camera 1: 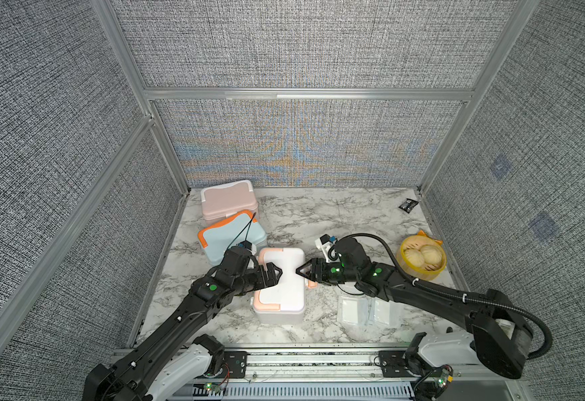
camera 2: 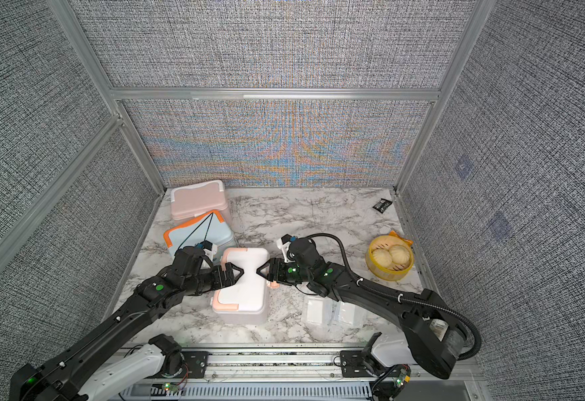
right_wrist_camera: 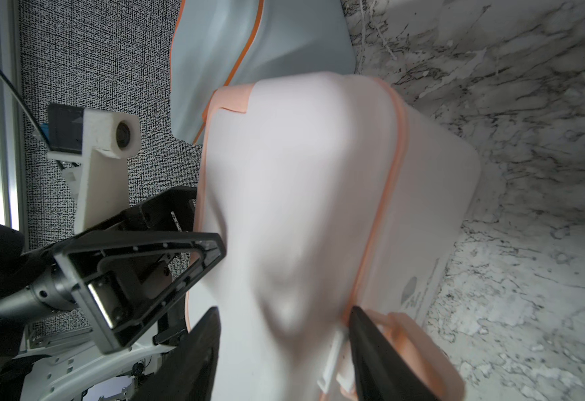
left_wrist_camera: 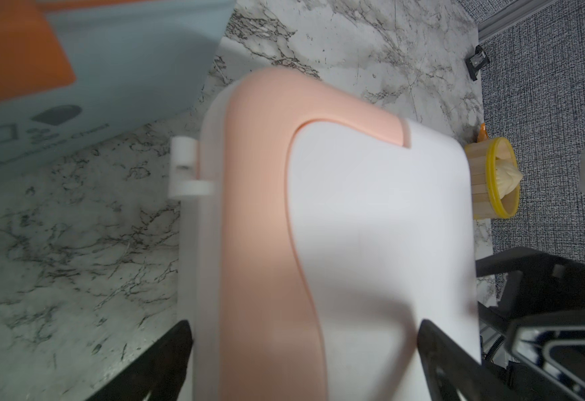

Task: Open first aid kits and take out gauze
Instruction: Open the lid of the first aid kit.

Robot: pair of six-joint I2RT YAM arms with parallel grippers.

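The white-and-peach first aid kit (camera 1: 280, 283) sits lid-up and closed near the middle of the marble tabletop (camera 1: 336, 215), between the two arms. The left claw (camera 1: 273, 274) spreads wide across the kit's left side, its fingers (left_wrist_camera: 166, 364) straddling the lid. The right claw (camera 1: 304, 270) is half open at the kit's right edge, one finger (right_wrist_camera: 381, 350) against the peach latch (right_wrist_camera: 409, 333). Neither claw grips the kit. Two gauze packets (camera 1: 365, 310) lie flat on the tabletop just right of this kit. The pale blue-and-orange kit (camera 1: 230, 237) and the pink-and-white kit (camera 1: 228, 199) stand closed behind it.
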